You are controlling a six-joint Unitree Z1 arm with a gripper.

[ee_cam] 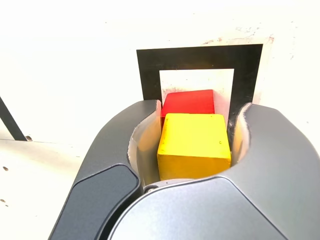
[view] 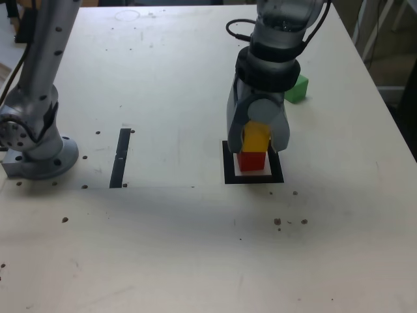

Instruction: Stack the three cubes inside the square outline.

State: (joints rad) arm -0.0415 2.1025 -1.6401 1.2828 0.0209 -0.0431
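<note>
In the exterior view my gripper point(view: 257, 147) points down over the square outline point(view: 254, 179), a thick black frame with a pale centre. Its fingers are shut on the yellow cube point(view: 255, 137), which rests on top of the red cube point(view: 251, 161) inside the frame. The wrist view shows the yellow cube point(ee_cam: 195, 142) between the two jaws of the gripper point(ee_cam: 197, 107). The red cube point(ee_cam: 188, 101) peeks out beyond it, within the outline point(ee_cam: 200, 57). The green cube point(view: 296, 89) lies on the table behind the gripper, toward the exterior view's right, partly hidden by the arm.
A narrow dark strip point(view: 120, 158) lies flat on the table at the exterior view's left of the outline, also seen as the strip point(ee_cam: 10, 120) in the wrist view. The arm's round grey base point(view: 39, 156) stands at the far left. Small dark specks dot the pale tabletop.
</note>
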